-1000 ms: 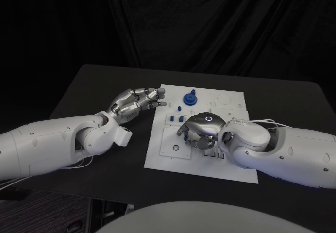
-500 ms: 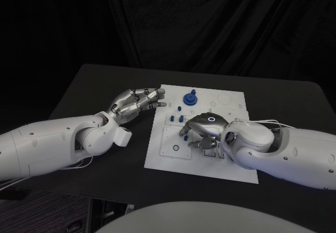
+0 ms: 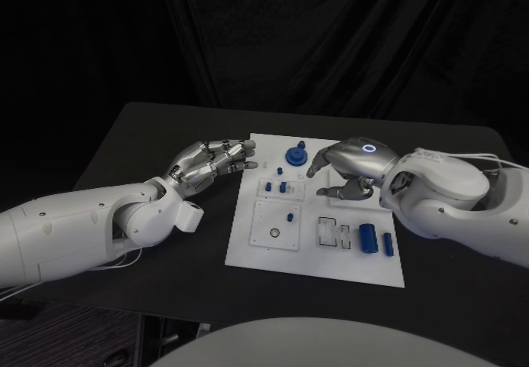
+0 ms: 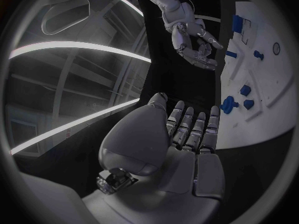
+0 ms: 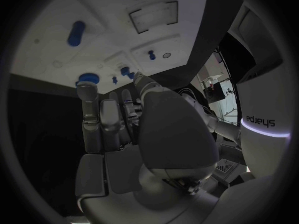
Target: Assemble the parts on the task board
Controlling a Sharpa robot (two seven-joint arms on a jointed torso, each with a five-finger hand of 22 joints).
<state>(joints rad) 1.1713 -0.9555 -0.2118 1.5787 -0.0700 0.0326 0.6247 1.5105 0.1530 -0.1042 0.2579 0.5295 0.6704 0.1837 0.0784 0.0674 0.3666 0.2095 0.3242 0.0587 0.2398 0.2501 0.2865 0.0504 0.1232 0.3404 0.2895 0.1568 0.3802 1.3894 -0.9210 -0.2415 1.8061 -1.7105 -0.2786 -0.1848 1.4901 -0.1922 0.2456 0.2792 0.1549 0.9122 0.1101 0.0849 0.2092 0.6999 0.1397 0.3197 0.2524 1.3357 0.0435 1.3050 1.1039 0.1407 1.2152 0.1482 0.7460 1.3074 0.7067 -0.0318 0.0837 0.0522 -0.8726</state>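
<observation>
The white task board (image 3: 314,252) lies mid-table. A round blue knob (image 3: 296,155) stands near its far edge, and small blue pegs (image 3: 277,186) sit below it. Two blue cylinders (image 3: 376,238) lie toward its near right. My right hand (image 3: 347,174) hovers over the board's far middle with its fingers curled down. In the right wrist view a bluish sliver shows between the thumb and fingers of that hand (image 5: 137,129); whether it is a held part I cannot tell. My left hand (image 3: 209,164) stays at the board's left edge, fingers extended and holding nothing.
A black ring (image 3: 272,233) and a single blue peg (image 3: 290,217) sit on the board's left panel, with rectangular slots (image 3: 329,232) beside them. Bare black table (image 3: 165,138) surrounds the board. The left wrist view shows the board (image 4: 261,59) and my right hand (image 4: 193,40) above it.
My right hand has lifted from the board's near middle and moved toward its far right, uncovering the slots and the two blue cylinders. The left hand has stayed put.
</observation>
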